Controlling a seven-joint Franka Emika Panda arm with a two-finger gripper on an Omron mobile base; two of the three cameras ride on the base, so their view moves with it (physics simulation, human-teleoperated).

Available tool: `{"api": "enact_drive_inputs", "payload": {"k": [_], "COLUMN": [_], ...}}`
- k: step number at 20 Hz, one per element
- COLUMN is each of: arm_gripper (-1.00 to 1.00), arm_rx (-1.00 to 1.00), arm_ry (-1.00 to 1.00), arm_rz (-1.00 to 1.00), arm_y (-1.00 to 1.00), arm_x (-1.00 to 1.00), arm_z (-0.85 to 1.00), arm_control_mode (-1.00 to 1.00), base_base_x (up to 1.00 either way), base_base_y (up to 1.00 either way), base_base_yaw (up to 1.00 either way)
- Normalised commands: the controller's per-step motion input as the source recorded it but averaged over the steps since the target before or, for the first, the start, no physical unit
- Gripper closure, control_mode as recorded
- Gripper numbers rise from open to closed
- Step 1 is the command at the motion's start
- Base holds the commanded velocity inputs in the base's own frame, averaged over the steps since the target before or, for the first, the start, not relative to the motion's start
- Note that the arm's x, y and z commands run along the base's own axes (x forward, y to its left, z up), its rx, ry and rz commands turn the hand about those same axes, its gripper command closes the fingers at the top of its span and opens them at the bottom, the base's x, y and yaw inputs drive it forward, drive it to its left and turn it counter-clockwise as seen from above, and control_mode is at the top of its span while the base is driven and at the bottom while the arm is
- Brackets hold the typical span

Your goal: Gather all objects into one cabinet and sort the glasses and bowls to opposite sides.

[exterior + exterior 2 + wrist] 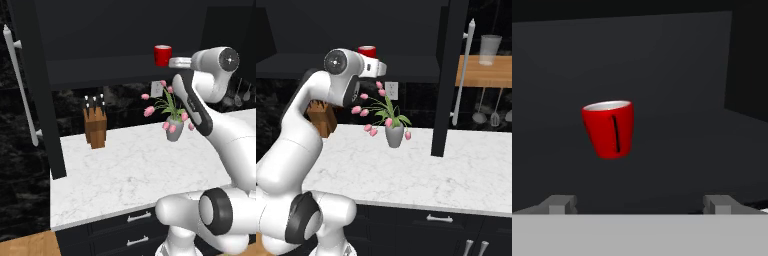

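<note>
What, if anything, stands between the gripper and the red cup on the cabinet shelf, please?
Nothing visible does. In the hand view the open gripper faces the red cup across bare dark shelf, apart from it. The flower vase stands lower, on the counter, out of that path.

The red cup [608, 129] at the hand view's centre looks like glossy plastic, pale inside its rim. The cabinet [110, 70] around it is matt black. Lower down, the counter [135, 170] is polished white marble veined grey. At left, the knife block [95, 127] is brown wood; the bar handle [20, 85] brushed metal.
</note>
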Motion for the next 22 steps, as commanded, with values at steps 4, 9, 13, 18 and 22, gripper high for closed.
{"api": "enact_drive_inputs", "payload": {"k": [4,9,13,18,22], "arm_gripper": [-1.00,-1.00,-1.00,-1.00,-1.00], "arm_rx": [0.00,0.00,0.00,-0.02,-0.07], "arm_ry": [0.00,0.00,0.00,0.00,0.00], "arm_rz": [0.00,0.03,0.06,0.07,0.05], "arm_y": [-0.07,0.00,0.00,0.00,0.05], "arm_x": [0.51,0.22,0.17,0.43,0.21], "arm_z": [0.00,0.01,0.00,0.00,0.00], "arm_control_mode": [-1.00,-1.00,-1.00,-1.00,-1.00], "base_base_x": [0.00,0.00,0.00,0.00,0.00], "base_base_y": [0.00,0.00,0.00,0.00,0.00], "base_base_yaw": [0.00,0.00,0.00,0.00,0.00]}}
